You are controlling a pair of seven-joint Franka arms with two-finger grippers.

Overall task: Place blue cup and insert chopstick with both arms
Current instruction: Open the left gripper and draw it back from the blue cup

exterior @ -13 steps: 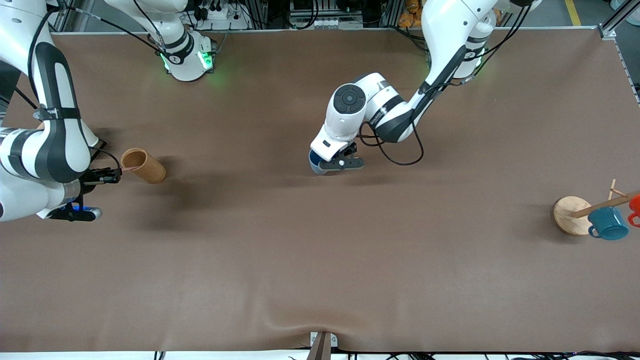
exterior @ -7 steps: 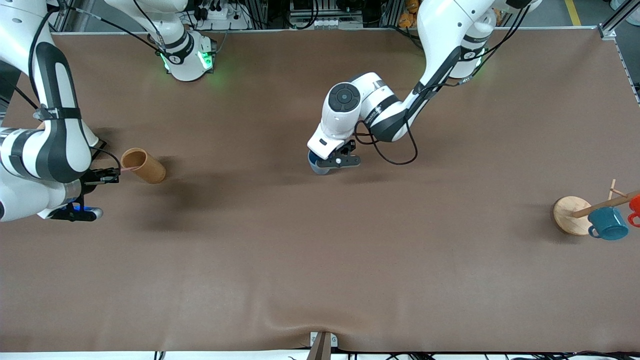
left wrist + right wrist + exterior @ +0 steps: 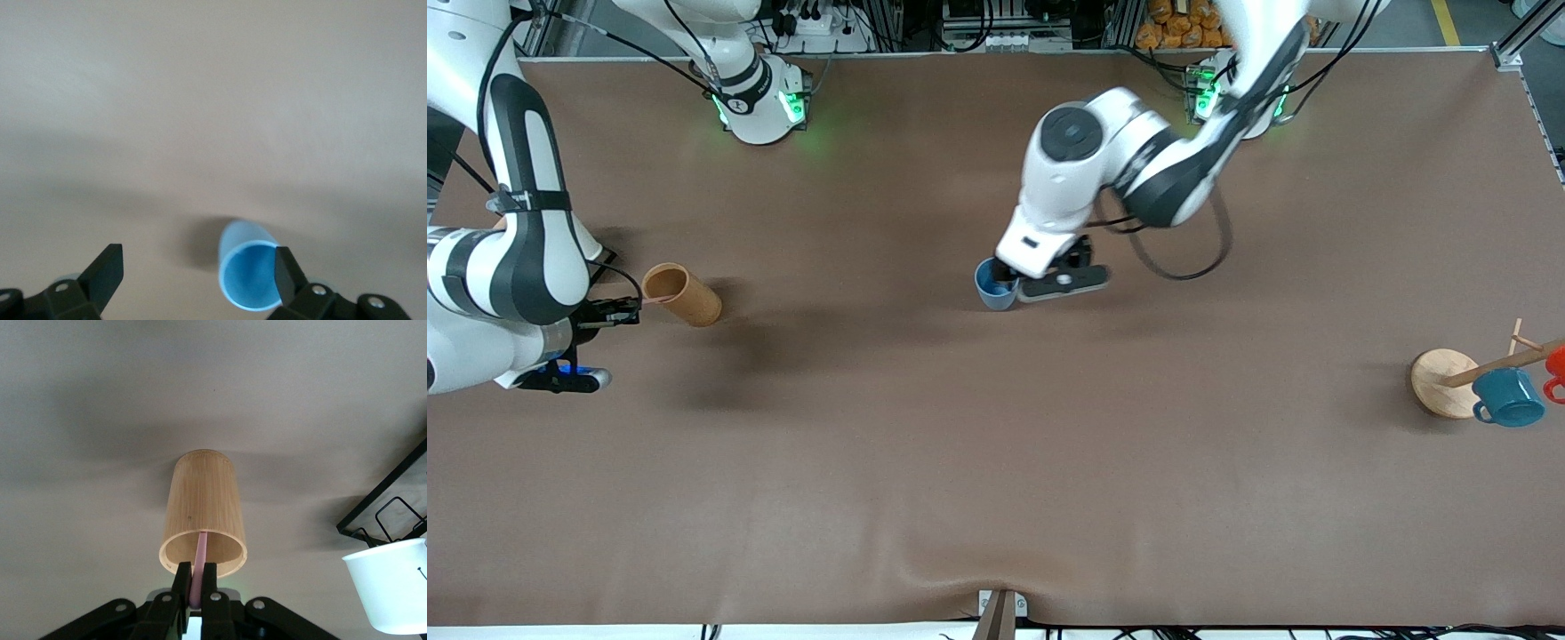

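The blue cup (image 3: pixel 992 286) stands upright, mouth up, on the middle of the brown table. My left gripper (image 3: pixel 1052 282) hangs open just above it, toward the left arm's end. In the left wrist view the blue cup (image 3: pixel 248 275) sits under one finger (image 3: pixel 283 272), and the left gripper (image 3: pixel 197 273) has nothing between its jaws. My right gripper (image 3: pixel 624 312) is shut on the top of the pale-pink chopstick (image 3: pixel 201 559). The chopstick's other end is inside a tan-brown cup (image 3: pixel 683 295) at the right arm's end of the table.
A round wooden rack base (image 3: pixel 1440 380) with a slanted rod carries a teal mug (image 3: pixel 1508 398) and a red mug (image 3: pixel 1556 366) at the left arm's end. The right wrist view shows a white cup (image 3: pixel 390 583) and a black wire frame (image 3: pixel 393 495) beside the tan-brown cup (image 3: pixel 203 510).
My left gripper opened, let go of the blue cup and rose, shifting toward the left arm's end; the cup stays standing. The right gripper's fingers tightened on the chopstick without moving away.
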